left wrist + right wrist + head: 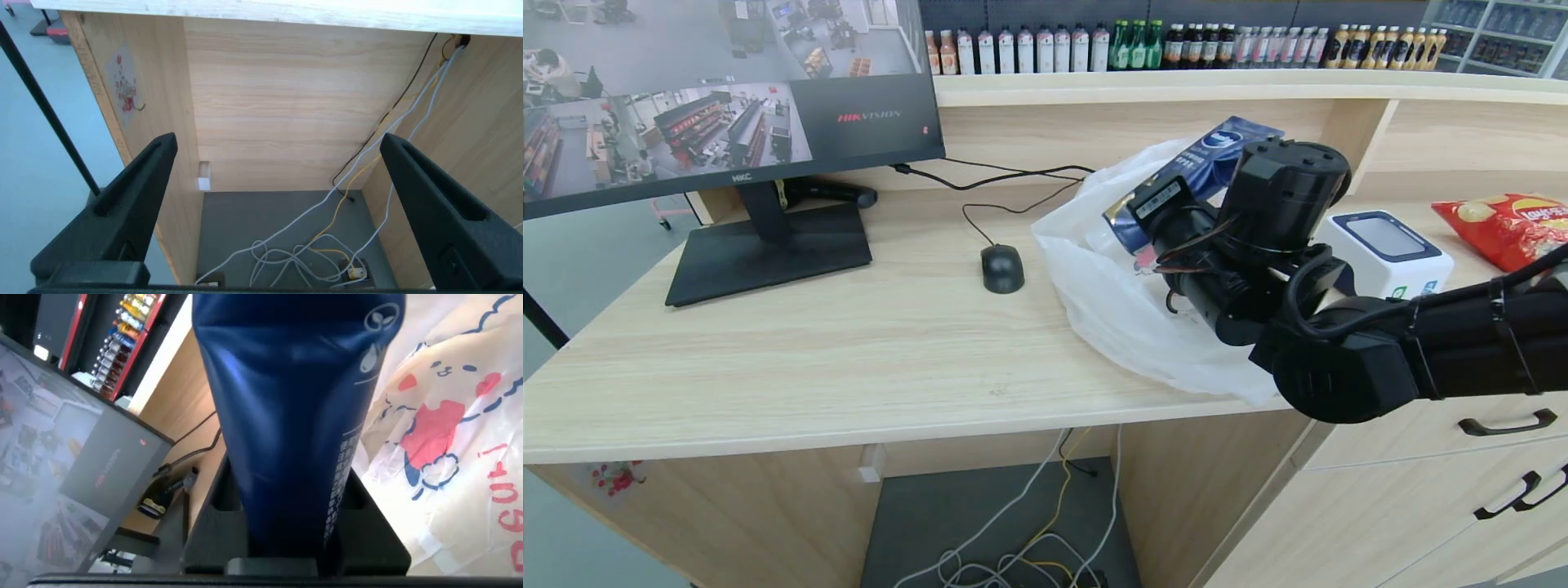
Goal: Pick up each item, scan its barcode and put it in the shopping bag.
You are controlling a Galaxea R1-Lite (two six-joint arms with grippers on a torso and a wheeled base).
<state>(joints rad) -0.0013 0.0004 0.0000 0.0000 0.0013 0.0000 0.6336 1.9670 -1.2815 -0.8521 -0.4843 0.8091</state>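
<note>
Blue packet [1205,163]: one, being clamped by right gripper [288,513] over shopping bag [1094,278].
Chip bag [1499,224]: one, lying far right.
Left gripper [279,147]: gaping wide.

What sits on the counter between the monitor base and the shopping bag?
In the head view, a black mouse lies between the monitor base and the shopping bag.
</note>
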